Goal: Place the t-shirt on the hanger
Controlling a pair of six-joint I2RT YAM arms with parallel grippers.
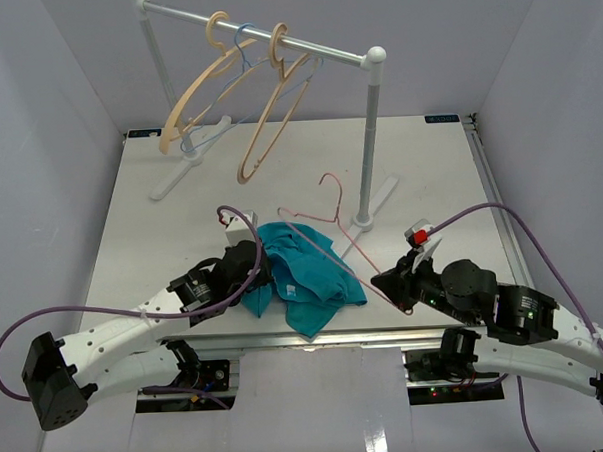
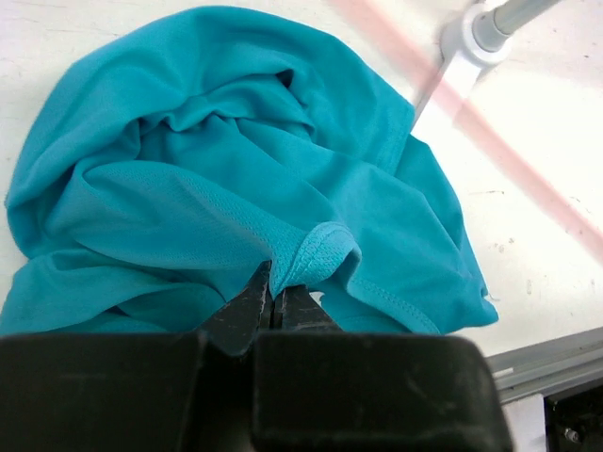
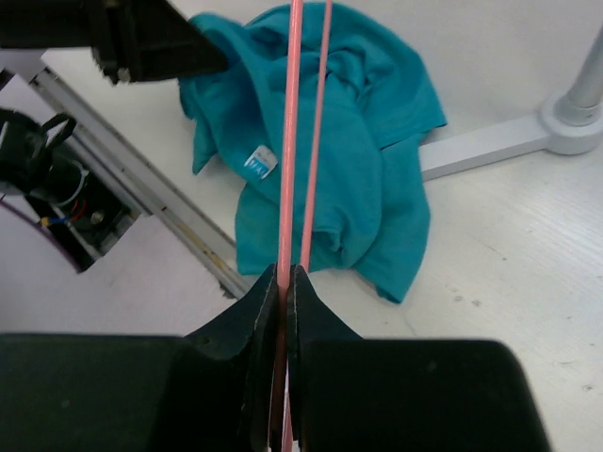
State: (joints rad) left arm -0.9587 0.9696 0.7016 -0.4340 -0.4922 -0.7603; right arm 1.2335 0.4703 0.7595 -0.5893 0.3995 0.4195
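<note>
pinching the t-shirt hem in my left gripper, right gripper clamping the hanger aimed lengthwise at it

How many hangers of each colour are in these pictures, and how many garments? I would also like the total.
beige hangers: 2
light-blue hanger: 1
pink hanger: 1
teal t-shirt: 1
Total: 5

Teal t-shirt w/ wht label; pink hanger; beige hangers.
</note>
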